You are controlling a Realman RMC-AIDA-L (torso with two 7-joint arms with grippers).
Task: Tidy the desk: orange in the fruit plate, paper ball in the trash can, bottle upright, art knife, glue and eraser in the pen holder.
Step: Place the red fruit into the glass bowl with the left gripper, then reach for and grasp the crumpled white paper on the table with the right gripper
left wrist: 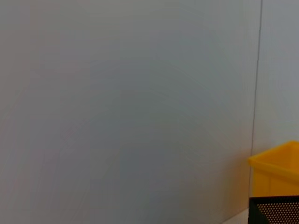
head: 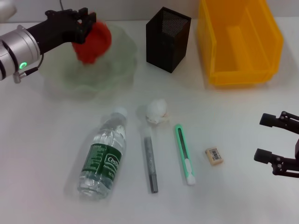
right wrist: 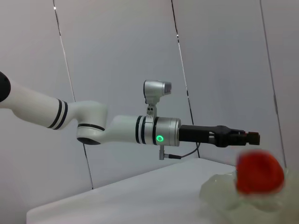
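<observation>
- Right claw (head: 279,144) is cut off at the frame edge, fingers wide, well above the counter (head: 37,154) beside the eraser (head: 214,156)
- Bottle (head: 103,154) lies flat; glue (head: 150,161), knife (head: 184,153), paper ball (head: 157,111) lie nearby
- Orange (head: 94,42) is a blur over the plate (head: 117,65); left claw (head: 86,23) sits above it, grip unclear

Even, diffuse overhead light fills my head view; the white desk surface (head: 46,149) shows only faint, soft shadows beneath objects. The round red-orange fruit (head: 95,41) at eleven o'clock is smeared by motion blur, and likewise in my right wrist view (right wrist: 259,172). The clear plastic water bottle (head: 103,155) carries small glints. My left wrist view shows a flat grey, seamed wall (left wrist: 126,107), with the yellow bin and black mesh holder at lower right.
</observation>
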